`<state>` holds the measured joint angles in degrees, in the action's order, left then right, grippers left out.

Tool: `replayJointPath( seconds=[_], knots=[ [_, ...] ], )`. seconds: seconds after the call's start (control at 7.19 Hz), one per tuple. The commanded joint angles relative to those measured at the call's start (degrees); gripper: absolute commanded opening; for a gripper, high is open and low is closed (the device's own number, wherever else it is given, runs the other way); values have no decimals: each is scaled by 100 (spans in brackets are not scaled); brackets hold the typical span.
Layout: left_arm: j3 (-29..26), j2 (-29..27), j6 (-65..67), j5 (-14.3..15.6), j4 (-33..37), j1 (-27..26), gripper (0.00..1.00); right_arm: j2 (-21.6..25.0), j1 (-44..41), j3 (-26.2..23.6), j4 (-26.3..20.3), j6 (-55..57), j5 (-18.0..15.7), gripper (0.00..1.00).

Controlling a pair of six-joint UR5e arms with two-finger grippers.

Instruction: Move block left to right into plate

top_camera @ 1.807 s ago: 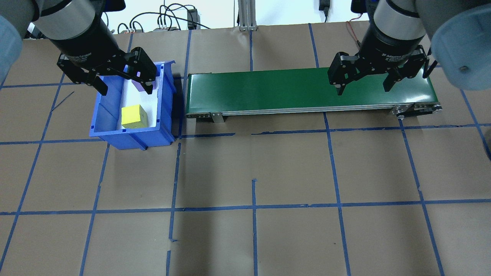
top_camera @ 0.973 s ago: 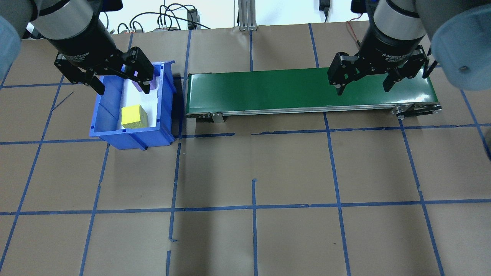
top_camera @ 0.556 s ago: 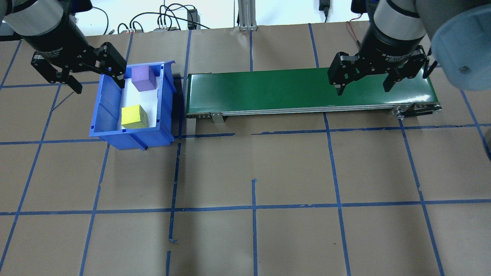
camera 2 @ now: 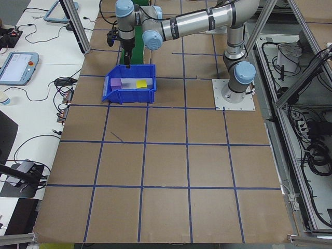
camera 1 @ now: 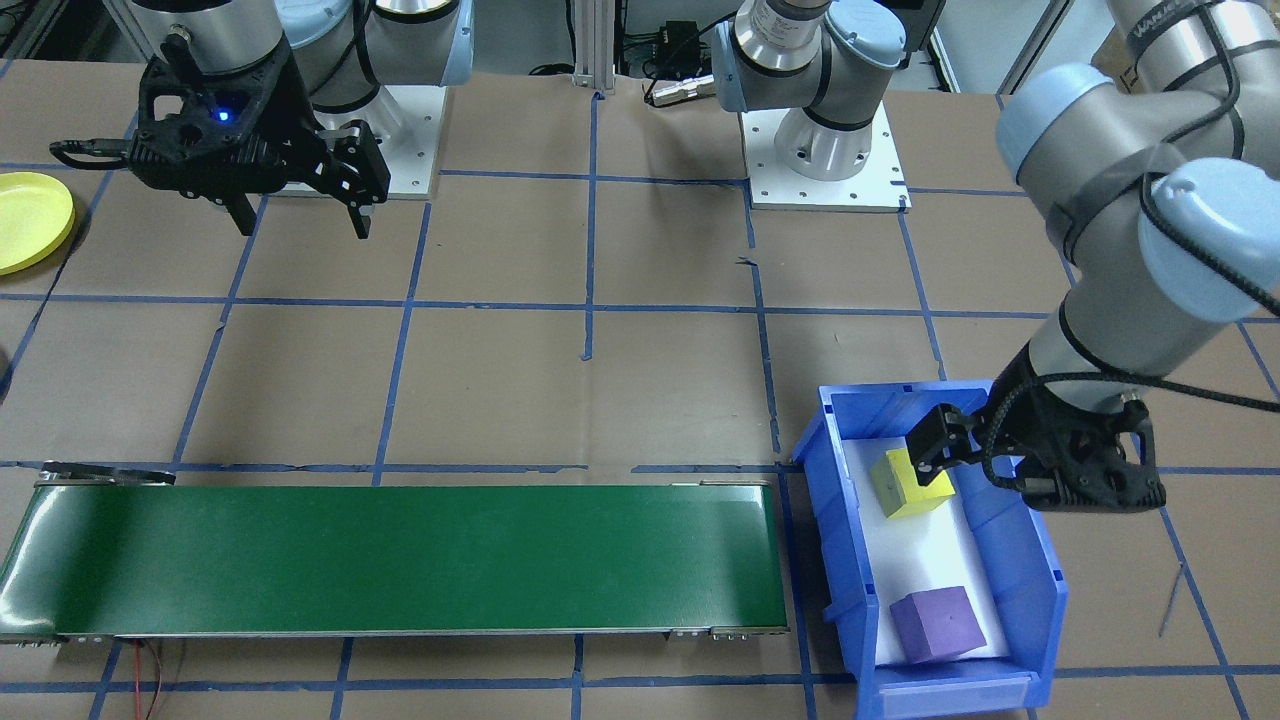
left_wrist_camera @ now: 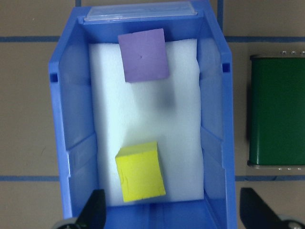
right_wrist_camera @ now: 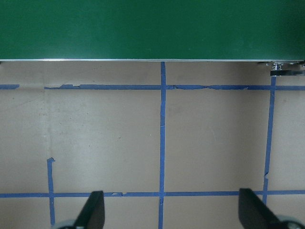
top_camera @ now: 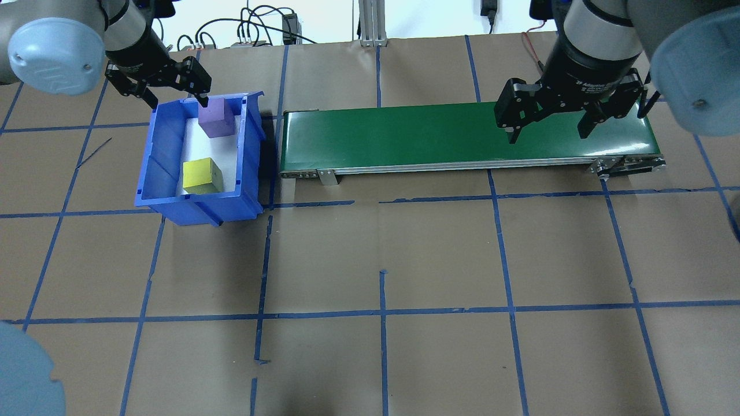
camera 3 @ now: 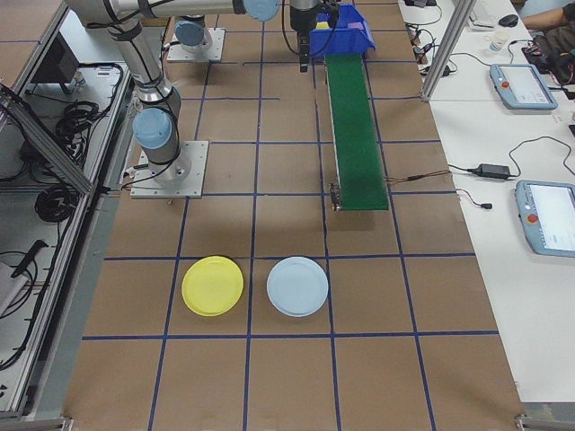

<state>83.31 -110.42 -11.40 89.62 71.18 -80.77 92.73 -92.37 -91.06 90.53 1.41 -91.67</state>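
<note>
- Left gripper [top_camera: 173, 95] has shifted since the earlier overhead frames: it was off the blue bin's left side, now it hangs over the bin's near end, by the yellow block. Right gripper [top_camera: 549, 124] unchanged.
- Bench [top_camera: 381, 254]: brown paper with a blue tape grid.
- Green conveyor [top_camera: 462, 136] runs across the bench, just beside the blue bin [top_camera: 159, 144], not touching it.
- Blue bin has a white foam liner, two blocks on it, well apart.
- Yellow plate [camera 3: 212, 285] sits at the robot's right end of the bench, just beside a pale blue plate [camera 3: 297, 286], well away from the bin; nothing on it.
- Left gripper: jaws spread, nothing between them; wrist view looks straight down into the bin.
- Right gripper: jaws spread, empty, hanging by the conveyor's right end.
- Purple block lies at the bin's far end.
- Yellow block [top_camera: 202, 175] lies at the bin's near end, turned slightly askew.
</note>
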Motion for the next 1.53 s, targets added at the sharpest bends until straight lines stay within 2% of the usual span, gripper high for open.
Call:
replayJointPath(
  seconds=[0.0, 0.42, 0.7, 0.97, 1.11, 1.25, 1.39],
  knots=[
    [-200, -793, -109, 3, -716, 18, 100, 0, 0, 0, 0, -9, 0, 100],
    [-640, -1454, -100, -59, -919, 18, 100, 0, 0, 0, 0, -9, 0, 100],
    [-641, -1753, -65, -59, -1323, 18, 100, 0, 0, 0, 0, -9, 0, 100],
    [-527, -1904, -56, -50, -1414, 18, 100, 0, 0, 0, 0, 0, 0, 100],
    [-518, -2043, -56, -59, -1570, 18, 97, 0, 0, 0, 0, 0, 0, 100],
    [-518, -2097, -56, -59, -1728, 18, 92, 0, 0, 0, 0, -9, 0, 100],
    [-518, -2089, -64, -41, -1739, 18, 66, 0, 0, 0, 0, 0, 0, 100]
  ],
)
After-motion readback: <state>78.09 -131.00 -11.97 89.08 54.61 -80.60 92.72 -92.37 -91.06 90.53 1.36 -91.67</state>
